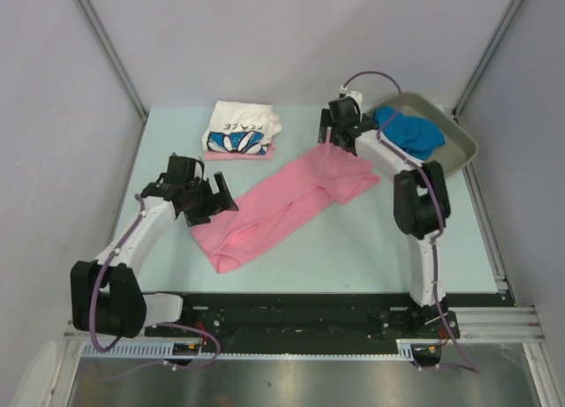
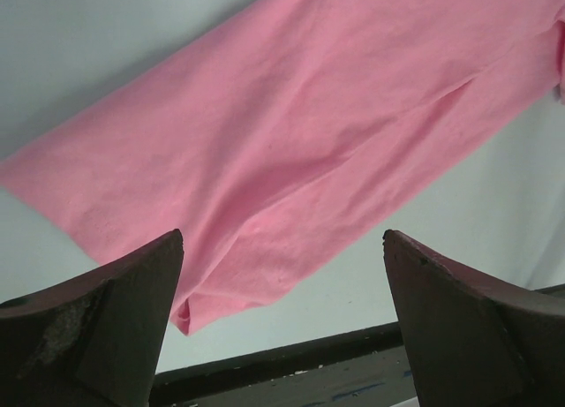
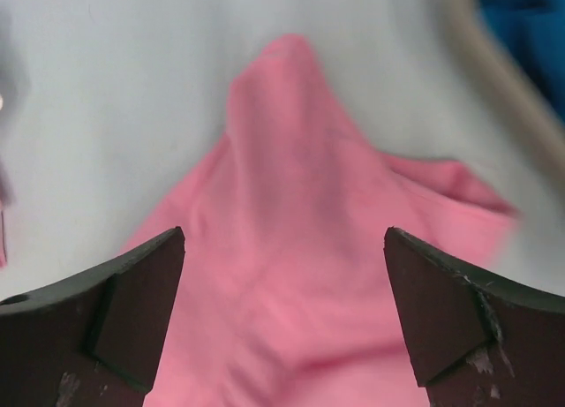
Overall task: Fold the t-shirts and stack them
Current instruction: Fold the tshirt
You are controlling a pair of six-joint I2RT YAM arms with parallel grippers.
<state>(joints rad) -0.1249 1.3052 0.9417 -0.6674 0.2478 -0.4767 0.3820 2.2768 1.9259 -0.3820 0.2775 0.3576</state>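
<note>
T-shirts lie in three spots on the pale table (image 1: pixel 371 248). One long pink t-shirt (image 1: pixel 282 204) is spread out on a slant in the middle. One end is at the front left and the other end is at the back right. The back right end is bunched up and folded over a little.

Behind the long pink t-shirt, to the left, sits a folded white t-shirt (image 1: pixel 241 129) with blue flowers and letters on it. It rests on top of a second pink t-shirt (image 1: pixel 238 154), and only a thin pink edge peeks out at the front. Just to the right of the long pink t-shirt's back end is a grey-green tray (image 1: pixel 461 144). A bright blue t-shirt (image 1: pixel 408 131) lies crumpled inside it.

The left gripper (image 1: pixel 219 204) hangs by the left edge of the long pink t-shirt, near its front end. Its two fingers are spread wide and nothing is between them. From the left wrist, the pink cloth lies flat below the fingers.

The right gripper (image 1: pixel 332 142) is over the back right end of the long pink t-shirt. Its fingers are spread wide too, and they hold nothing. From the right wrist, the pink cloth comes up to a point below the fingers. It is not clear if the fingers touch the cloth.
</note>
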